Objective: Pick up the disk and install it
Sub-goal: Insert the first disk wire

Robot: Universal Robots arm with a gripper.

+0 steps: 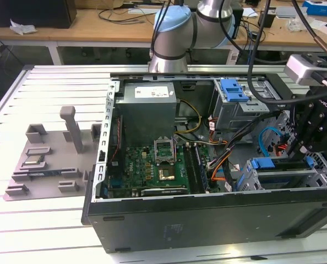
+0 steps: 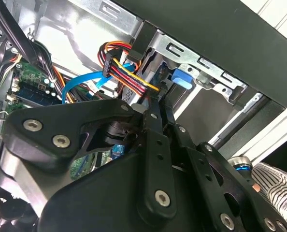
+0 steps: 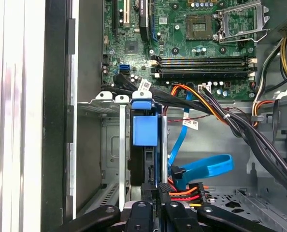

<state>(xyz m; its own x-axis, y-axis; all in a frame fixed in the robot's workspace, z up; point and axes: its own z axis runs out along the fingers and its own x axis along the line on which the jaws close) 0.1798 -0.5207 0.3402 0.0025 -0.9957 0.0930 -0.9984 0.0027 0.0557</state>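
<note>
Disk [image 3: 148,179] edge-on in the lower drive cage [image 3: 112,145], fingers [image 3: 155,205] pinched on its near edge.

In the first wrist view the disk stands on edge in its slot, long axis running straight away from the gripper [image 1: 312,140] toward the blue latch [image 3: 145,123] and the motherboard [image 3: 192,38] beyond. The fingers look clenched on it, though the contact is partly hidden. In the exterior view the arm reaches down into the computer case [image 1: 207,220] at that view's right end, wrist pointing steeply downward.
</note>
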